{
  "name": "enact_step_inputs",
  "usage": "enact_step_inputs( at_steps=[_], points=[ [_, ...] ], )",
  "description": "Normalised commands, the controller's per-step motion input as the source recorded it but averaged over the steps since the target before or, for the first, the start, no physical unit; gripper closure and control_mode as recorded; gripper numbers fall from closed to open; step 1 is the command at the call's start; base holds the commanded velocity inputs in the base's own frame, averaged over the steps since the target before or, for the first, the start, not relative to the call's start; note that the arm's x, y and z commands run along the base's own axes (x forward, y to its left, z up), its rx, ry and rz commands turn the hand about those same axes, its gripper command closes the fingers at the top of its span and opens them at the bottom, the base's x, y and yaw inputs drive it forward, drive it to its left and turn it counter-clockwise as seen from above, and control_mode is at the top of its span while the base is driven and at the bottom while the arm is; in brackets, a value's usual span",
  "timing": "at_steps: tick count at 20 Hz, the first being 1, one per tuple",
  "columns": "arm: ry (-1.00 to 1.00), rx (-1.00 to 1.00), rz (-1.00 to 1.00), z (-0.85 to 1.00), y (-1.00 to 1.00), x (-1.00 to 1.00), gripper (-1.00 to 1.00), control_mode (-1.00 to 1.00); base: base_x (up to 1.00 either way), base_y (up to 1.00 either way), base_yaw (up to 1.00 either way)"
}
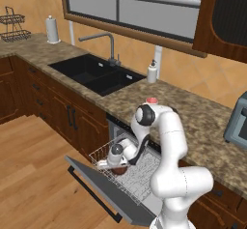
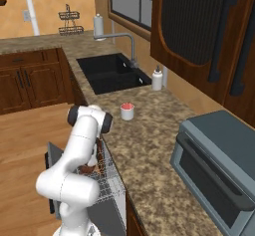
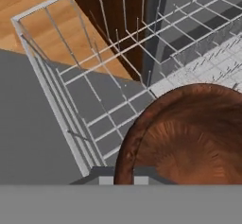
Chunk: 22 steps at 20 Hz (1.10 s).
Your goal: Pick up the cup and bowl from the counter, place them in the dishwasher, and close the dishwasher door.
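Observation:
The dishwasher [image 1: 115, 126] stands open under the counter [image 1: 193, 112], its door [image 1: 91, 184] folded down flat and the white wire rack [image 1: 102, 154] pulled out over it. My gripper [image 1: 116, 164] reaches down into the rack, shut on the rim of the dark reddish-brown bowl [image 3: 189, 133], which hangs just above the rack's grid [image 3: 99, 114]. A sliver of the bowl [image 2: 89, 169] also peeks out beside my arm. The white cup [image 1: 152, 100] with its red inside stands upright on the counter behind my arm, also seen as the cup [image 2: 127, 111] near the counter's edge.
A black sink [image 1: 96, 73] with a faucet [image 1: 108, 42] lies left of the dishwasher, a white soap dispenser [image 1: 152, 72] beside it. A grey toaster oven [image 2: 219, 165] sits on the counter to the right. A paper towel roll [image 1: 52, 29] stands far left. Wooden floor [image 1: 34, 175] spreads before the door.

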Motion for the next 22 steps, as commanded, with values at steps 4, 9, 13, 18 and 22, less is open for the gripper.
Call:
enact_step_inputs(
  at_steps=[4,9,13,18,22],
  points=[
    [0.01,-0.01,0.0,-0.37,0.0,0.66,1.0,-1.0,0.0,0.0,0.0],
    [0.07,0.0,0.0,-0.55,0.0,0.32,1.0,-1.0,0.0,0.0,0.0],
    [0.09,0.0,0.02,-0.44,0.24,-0.12,-1.0,-1.0,0.0,0.0,0.0],
    [-0.05,0.0,0.0,0.2,0.21,-0.09,-1.0,-1.0,0.0,0.0,0.0],
    [-0.09,0.0,0.0,0.4,0.01,0.02,-1.0,-1.0,0.0,0.0,0.0]
  ],
)
